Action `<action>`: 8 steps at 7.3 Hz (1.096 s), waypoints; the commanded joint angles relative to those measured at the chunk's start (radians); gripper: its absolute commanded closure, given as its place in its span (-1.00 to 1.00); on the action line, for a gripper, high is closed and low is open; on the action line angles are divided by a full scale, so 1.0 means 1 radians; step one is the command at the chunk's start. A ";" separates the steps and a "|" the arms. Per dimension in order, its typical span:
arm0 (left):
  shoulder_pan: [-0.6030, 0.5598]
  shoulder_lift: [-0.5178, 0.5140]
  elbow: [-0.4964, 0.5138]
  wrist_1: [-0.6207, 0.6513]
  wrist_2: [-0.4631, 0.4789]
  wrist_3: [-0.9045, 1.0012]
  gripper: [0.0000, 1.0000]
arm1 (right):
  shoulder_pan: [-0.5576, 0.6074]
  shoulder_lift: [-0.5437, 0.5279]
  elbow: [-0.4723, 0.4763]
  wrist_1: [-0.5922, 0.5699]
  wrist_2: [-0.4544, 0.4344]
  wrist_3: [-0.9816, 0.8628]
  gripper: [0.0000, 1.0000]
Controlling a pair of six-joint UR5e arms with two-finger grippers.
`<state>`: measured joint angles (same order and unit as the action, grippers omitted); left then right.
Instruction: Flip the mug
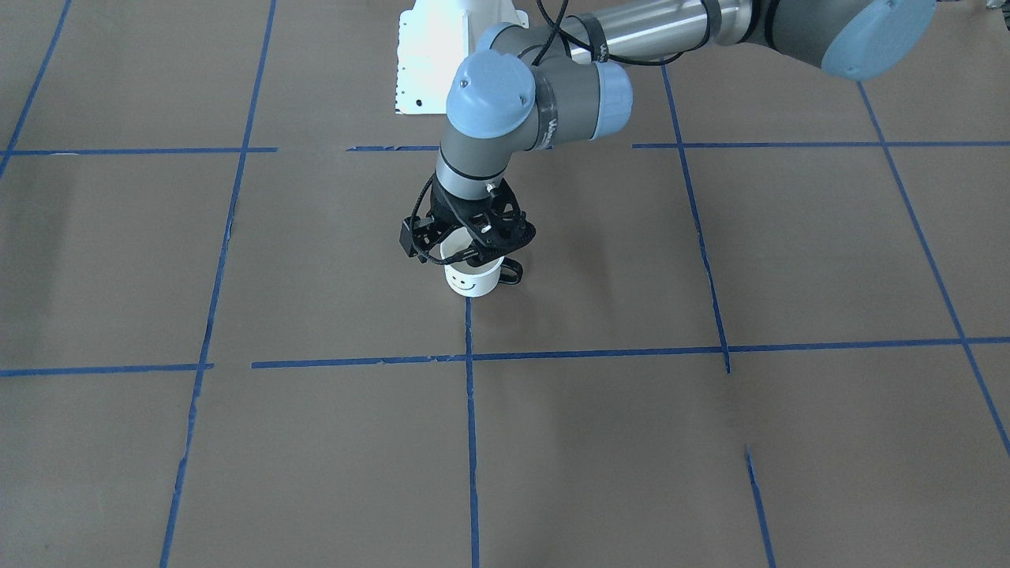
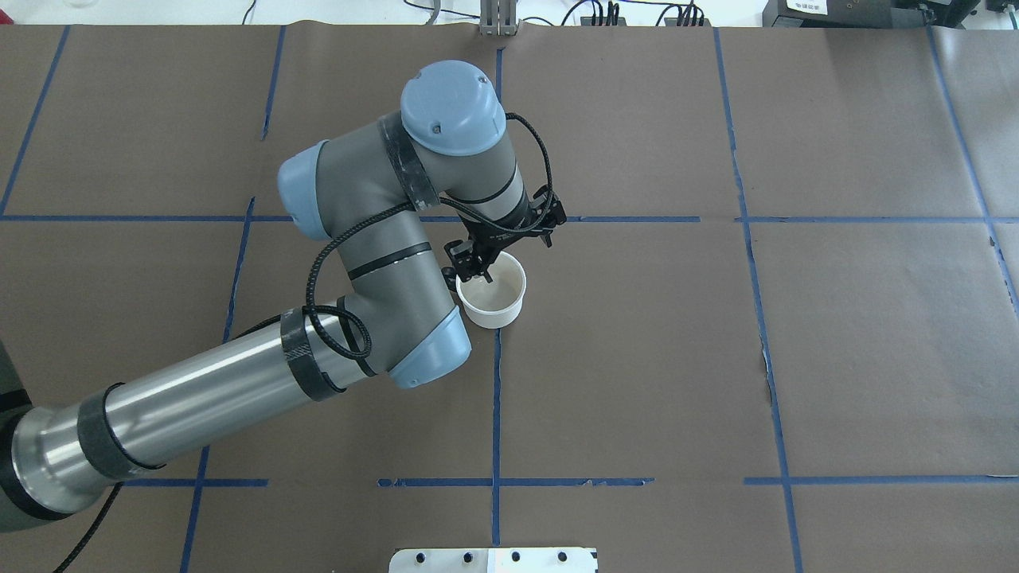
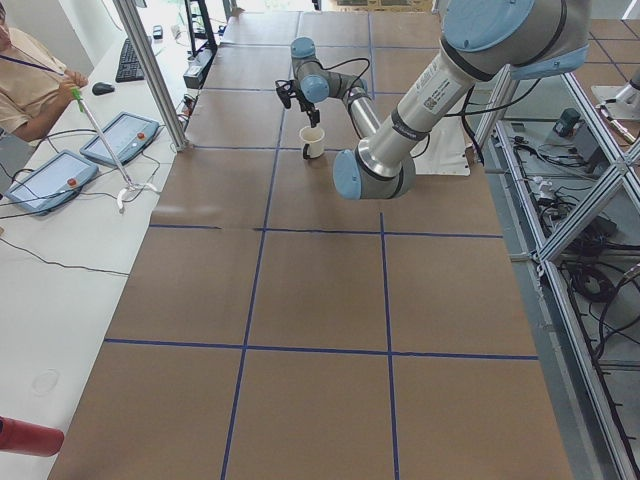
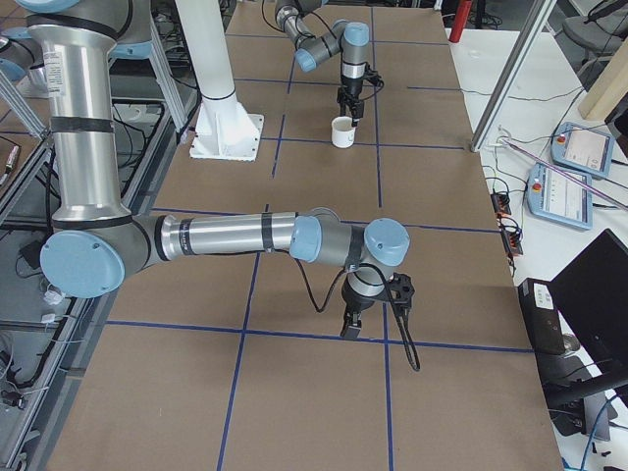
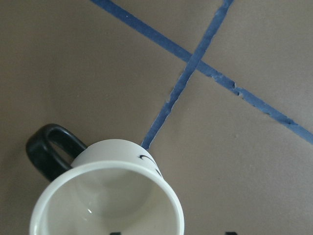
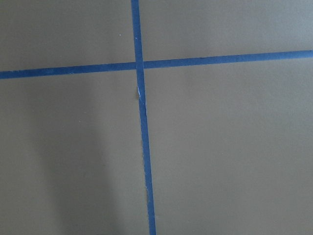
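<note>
The white mug (image 1: 472,278) stands upright on the brown table, mouth up, with its smiley face toward the front-facing camera and its black handle (image 1: 513,270) to one side. It also shows in the overhead view (image 2: 495,301) and the left wrist view (image 5: 107,196). My left gripper (image 1: 473,254) hangs directly over the mug, fingers pointing down at its rim (image 2: 484,274). The two fingertips show wide apart at the bottom edge of the left wrist view, so it is open. My right gripper (image 4: 365,316) hovers high over bare table, far from the mug; it is open.
Blue tape lines (image 1: 471,410) grid the brown paper. The white robot base plate (image 1: 430,55) sits behind the mug. Tablets (image 3: 120,138) and an operator are beyond the table's edge.
</note>
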<state>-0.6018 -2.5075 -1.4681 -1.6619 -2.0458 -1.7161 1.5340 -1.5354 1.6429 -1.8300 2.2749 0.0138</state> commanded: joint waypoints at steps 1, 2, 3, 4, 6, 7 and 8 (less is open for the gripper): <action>-0.061 0.109 -0.174 0.045 -0.001 0.103 -1.00 | 0.000 0.000 0.000 0.000 0.000 0.000 -1.00; -0.094 0.224 -0.269 0.045 -0.001 0.213 -1.00 | 0.000 0.000 0.000 0.000 0.000 0.000 -1.00; -0.124 0.342 -0.363 0.045 -0.001 0.378 -1.00 | 0.000 0.000 0.000 0.000 0.000 0.000 -1.00; -0.188 0.445 -0.414 0.044 -0.002 0.570 -1.00 | 0.000 0.000 0.000 0.000 0.000 0.000 -1.00; -0.377 0.652 -0.417 0.031 -0.077 1.010 -1.00 | 0.000 0.000 0.000 0.000 0.000 0.000 -1.00; -0.514 0.767 -0.402 0.033 -0.133 1.319 -1.00 | 0.000 0.000 0.000 0.000 0.000 0.000 -1.00; -0.639 0.847 -0.364 0.033 -0.175 1.556 -1.00 | 0.000 0.000 0.000 0.000 0.000 0.000 -1.00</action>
<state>-1.0822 -1.7806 -1.8647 -1.6283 -2.1618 -0.4870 1.5340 -1.5356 1.6429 -1.8300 2.2749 0.0138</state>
